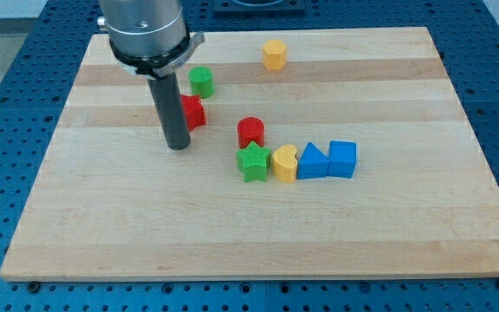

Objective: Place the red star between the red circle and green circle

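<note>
The wooden desk (258, 234) is lying on a blue perforated base (7, 104), with its lower third bare of blocks.

Nearest the view's bottom, a row of four blocks is sitting right of centre. From the view's left: a green star (253, 162), a yellow heart (285, 163), a blue triangle (312, 162) and a blue cube (342, 159). The four are standing side by side, touching or nearly so; I cannot tell which.

Just above the green star, the red circle (250, 132) is standing upright, close to the star and possibly touching it.

To the view's left of that, the rod is coming straight down from the grey arm housing (145, 30). My tip (178, 146) is resting on the desk at the lower left of the red star (192, 113). The rod is covering the star's left part, so contact cannot be confirmed. The arm carries no end effector with jaws, only the rod, so there is no apart-or-together state to record.

The red star is sitting just below the green circle (201, 81), slightly to its left, with a small gap showing. The star is lying to the view's left of the red circle and apart from it, roughly between the two circles but nearer the green one.

Farthest back, a yellow hexagon (274, 55) is standing alone near the view's top, well apart from the rest.
</note>
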Robot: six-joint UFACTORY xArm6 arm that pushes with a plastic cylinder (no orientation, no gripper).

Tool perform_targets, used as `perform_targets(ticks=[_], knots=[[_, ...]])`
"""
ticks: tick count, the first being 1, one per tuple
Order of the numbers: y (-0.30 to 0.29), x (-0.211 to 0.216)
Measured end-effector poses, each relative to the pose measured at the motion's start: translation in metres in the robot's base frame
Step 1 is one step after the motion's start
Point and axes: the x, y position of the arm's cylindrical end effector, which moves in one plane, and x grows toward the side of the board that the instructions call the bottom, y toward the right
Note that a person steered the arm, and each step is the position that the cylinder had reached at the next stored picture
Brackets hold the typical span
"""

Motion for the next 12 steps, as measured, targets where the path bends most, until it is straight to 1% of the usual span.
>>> perform_targets(ticks=[1,3,6,9,12], knots=[[-0.015,-0.002],[-0.021,-0.015],[-0.021,-0.054],[-0.02,-0.057],[-0.007,-0.057]])
